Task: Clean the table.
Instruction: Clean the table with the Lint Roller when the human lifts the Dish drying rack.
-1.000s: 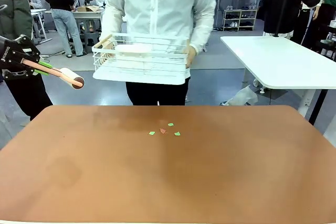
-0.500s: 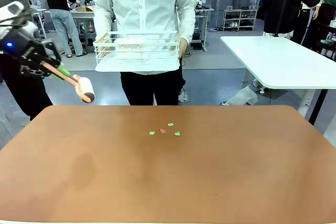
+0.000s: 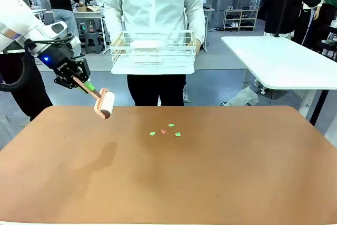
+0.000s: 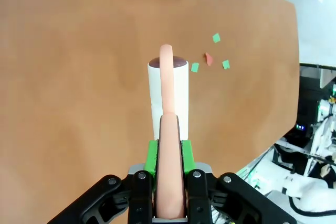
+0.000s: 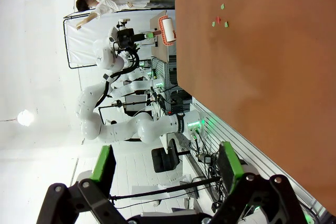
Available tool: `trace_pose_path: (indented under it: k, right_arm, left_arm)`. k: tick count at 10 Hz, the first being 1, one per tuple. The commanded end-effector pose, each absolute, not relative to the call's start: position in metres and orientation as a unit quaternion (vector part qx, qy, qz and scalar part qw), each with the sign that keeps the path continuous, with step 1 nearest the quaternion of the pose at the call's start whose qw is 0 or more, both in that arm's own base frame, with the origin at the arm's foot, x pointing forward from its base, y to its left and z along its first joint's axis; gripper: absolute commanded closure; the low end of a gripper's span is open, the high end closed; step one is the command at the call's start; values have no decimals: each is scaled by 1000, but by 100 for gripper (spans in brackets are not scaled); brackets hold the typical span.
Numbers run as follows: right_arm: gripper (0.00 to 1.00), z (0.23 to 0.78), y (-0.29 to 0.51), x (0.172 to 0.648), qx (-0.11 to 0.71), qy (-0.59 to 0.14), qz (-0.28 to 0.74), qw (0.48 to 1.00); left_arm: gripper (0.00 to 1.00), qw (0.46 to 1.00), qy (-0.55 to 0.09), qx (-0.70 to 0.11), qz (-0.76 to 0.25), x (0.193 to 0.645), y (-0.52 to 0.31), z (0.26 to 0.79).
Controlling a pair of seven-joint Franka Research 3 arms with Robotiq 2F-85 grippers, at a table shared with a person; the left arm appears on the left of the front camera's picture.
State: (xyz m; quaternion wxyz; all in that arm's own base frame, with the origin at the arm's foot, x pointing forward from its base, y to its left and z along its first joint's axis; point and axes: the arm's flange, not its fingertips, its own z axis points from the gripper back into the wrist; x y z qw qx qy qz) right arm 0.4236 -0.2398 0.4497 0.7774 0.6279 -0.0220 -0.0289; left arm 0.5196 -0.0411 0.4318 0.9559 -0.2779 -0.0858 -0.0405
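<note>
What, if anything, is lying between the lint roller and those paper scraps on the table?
Nothing visible. The left gripper holds the lint roller above the far left of the table, and bare tabletop runs from there to the paper scraps near the middle. The person's basket is held up beyond the far edge, clear of that path.

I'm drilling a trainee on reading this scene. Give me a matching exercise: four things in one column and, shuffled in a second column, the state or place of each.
Things:
1. lint roller
2. paper scraps
3. wire rack
4. right gripper

States or places:
A. carried by the person
B. open, holding nothing
C. clamped by its handle in the left gripper
D. lying on the table

Pairs: 1-C, 2-D, 3-A, 4-B
</note>
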Motion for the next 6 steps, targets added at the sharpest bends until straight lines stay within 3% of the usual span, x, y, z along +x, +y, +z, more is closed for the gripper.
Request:
trace_pose_path:
  k: [1, 6]
  right_arm:
    - [0, 452, -240, 422, 628, -24, -28, 778]
    - [0, 452, -240, 422, 628, -24, -28, 778]
  left_arm:
    - [79, 955, -76, -283, -32, 519, -29, 450]
    - [79, 956, -83, -279, -40, 521, -40, 432]
